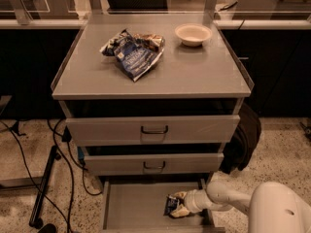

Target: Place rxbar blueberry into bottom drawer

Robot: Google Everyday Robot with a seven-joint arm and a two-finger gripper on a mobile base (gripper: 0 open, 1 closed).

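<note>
In the grey metal three-drawer cabinet [194, 76], you see the pulled-out bottom drawer [131, 208], a wide shallow grey tray, over whose right floor the white two-finger gripper [179, 204] pinches the small flat navy-blue rxbar blueberry [170, 204].

Cabinet top and surrounds — items noted.
Crumpled chip bag [132, 55] left of centre on grey cabinet top [194, 76]; pale bowl [193, 34] at right rear, well apart — black cables [63, 159] on the floor, left.

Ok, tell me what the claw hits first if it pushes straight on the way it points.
The claw points picture-left in the bottom drawer, with the rxbar blueberry right at its tip, so that first. Past it, probably the drawer's side wall; depth unclear.
</note>
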